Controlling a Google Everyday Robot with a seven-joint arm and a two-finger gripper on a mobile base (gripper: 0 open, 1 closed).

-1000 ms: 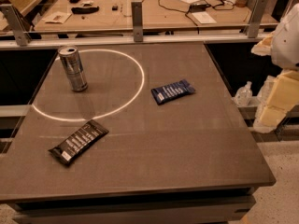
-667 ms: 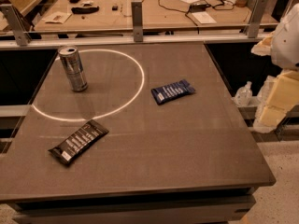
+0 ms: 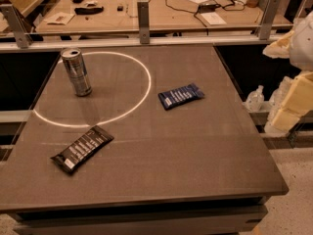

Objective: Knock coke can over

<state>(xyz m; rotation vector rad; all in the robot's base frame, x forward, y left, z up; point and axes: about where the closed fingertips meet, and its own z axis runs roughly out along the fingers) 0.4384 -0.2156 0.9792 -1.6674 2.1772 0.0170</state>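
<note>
The coke can [image 3: 77,72] is a slim silvery-grey can with darker bands. It stands upright at the back left of the dark table [image 3: 195,155], inside a bright ring of light. My gripper [image 3: 295,103] shows as a pale cream shape at the right edge of the camera view. It is beyond the table's right side and far from the can.
A blue snack wrapper [image 3: 181,96] lies flat right of the ring. A black snack wrapper [image 3: 82,149] lies flat front left. A clear plastic bottle [image 3: 255,100] stands off the table's right side. A cluttered wooden bench [image 3: 161,13] with metal posts runs behind.
</note>
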